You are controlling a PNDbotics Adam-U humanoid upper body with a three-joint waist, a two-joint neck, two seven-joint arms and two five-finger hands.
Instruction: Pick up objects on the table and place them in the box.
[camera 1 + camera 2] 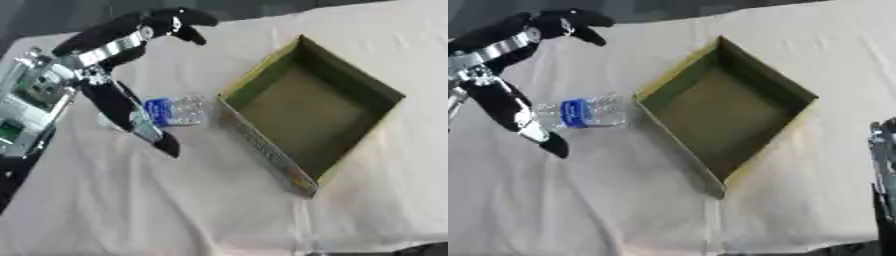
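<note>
One bottle (581, 113): clear plastic, lying on its side on the cloth (623, 200), just left of the box (726, 107).
Label: blue band, writing unreadable.
Hidden: part of bottle's middle, behind the left hand (514, 60).
Left hand: fingers spread apart above the bottle, holding nothing.
Right hand (883, 165): cut off right of the box, fingers unclear.
Box: open, olive inside.

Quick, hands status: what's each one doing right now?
Left hand: open, spread over the bottle, not holding it.
Right hand: only an edge shows; cannot tell.
</note>
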